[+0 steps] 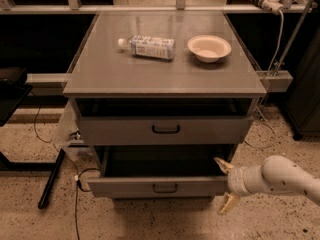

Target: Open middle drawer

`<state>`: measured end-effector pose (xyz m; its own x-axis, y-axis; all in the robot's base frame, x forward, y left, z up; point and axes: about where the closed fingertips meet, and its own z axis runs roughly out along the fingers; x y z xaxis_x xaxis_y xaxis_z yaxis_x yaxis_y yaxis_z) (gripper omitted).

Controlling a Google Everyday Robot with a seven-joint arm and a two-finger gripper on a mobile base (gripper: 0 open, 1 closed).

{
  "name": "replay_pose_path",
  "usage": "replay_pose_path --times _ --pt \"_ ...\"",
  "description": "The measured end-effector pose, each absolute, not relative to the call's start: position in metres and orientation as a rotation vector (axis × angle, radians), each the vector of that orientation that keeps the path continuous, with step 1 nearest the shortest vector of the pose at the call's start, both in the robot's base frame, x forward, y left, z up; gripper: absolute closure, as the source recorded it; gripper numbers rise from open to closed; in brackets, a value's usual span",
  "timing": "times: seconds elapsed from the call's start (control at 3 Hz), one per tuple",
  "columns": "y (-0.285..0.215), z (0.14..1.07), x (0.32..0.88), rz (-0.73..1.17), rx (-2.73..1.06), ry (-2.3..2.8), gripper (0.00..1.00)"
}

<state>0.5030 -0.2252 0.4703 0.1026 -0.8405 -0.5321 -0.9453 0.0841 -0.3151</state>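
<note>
The middle drawer (125, 186) is the lower grey drawer with a small black handle (165, 188). It stands pulled out, and its dark, deep interior (160, 161) shows. My gripper (226, 184) is at the right end of the drawer's front, on a white arm (280, 176) that comes in from the right. Its two pale fingers are spread apart, one up by the drawer's right corner and one below. It holds nothing.
The grey drawer above (200, 130) has a black handle (166, 129) and a dark gap over it. On the cabinet top (100, 74) lie a plastic bottle (147, 46) and a white bowl (209, 48). Cables and a black bar (50, 181) lie on the floor at the left.
</note>
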Motion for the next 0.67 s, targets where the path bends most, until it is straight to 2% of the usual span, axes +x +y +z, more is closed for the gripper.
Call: replay_pose_path --times 0.67 --pt "-0.233 0.408 0.535 0.295 -1.717 1.8 0.0"
